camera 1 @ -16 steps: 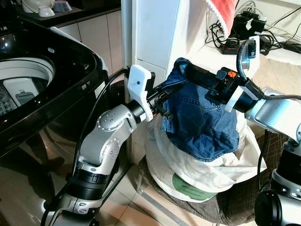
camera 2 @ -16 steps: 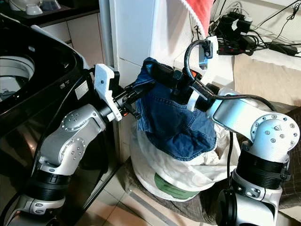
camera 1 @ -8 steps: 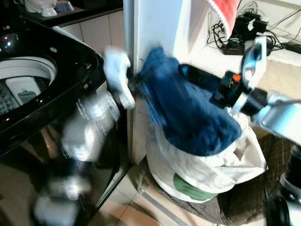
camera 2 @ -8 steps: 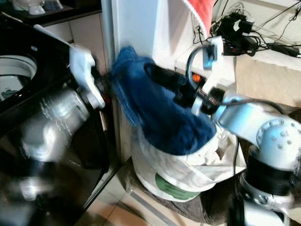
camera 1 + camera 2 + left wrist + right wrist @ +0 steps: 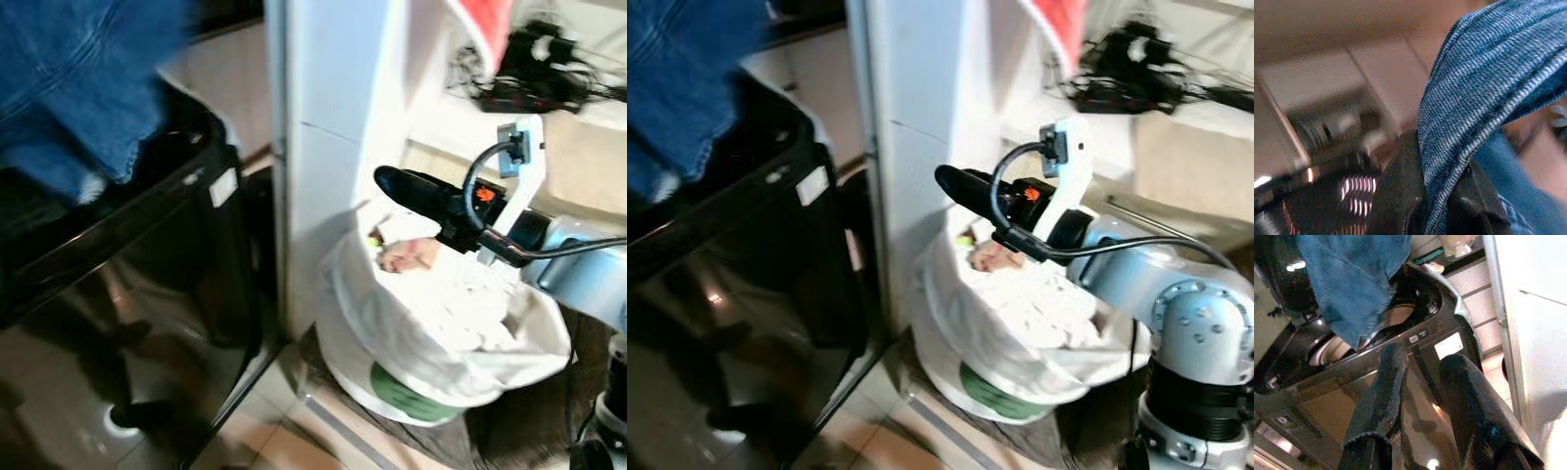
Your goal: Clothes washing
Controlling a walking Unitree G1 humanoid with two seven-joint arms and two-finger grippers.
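A pair of blue jeans (image 5: 73, 83) hangs over the open top of the black washing machine (image 5: 176, 225) at the left. In the left wrist view the denim (image 5: 1484, 83) runs down between the black fingers of my left gripper (image 5: 1437, 215), which is shut on it. My right gripper (image 5: 392, 183) is open and holds nothing. It hovers above the white laundry bag (image 5: 392, 338), which holds white and pinkish clothes (image 5: 411, 255). The right wrist view looks past my spread fingers (image 5: 1383, 391) at the jeans (image 5: 1352, 279) dangling over the washer's drum opening (image 5: 1398, 316).
A white pillar (image 5: 333, 117) stands between the washer and the bag. Behind it a red cloth (image 5: 485, 24) hangs beside power strips and cables (image 5: 539, 64) on a ledge. The bag rests on a brown checked cushion (image 5: 509, 431). Glossy tiled floor (image 5: 265, 431) lies in front.
My left gripper has swung the jeans left, off the laundry bag and over the washing machine. My right gripper has let go of them and stays above the bag, whose clothes now show.
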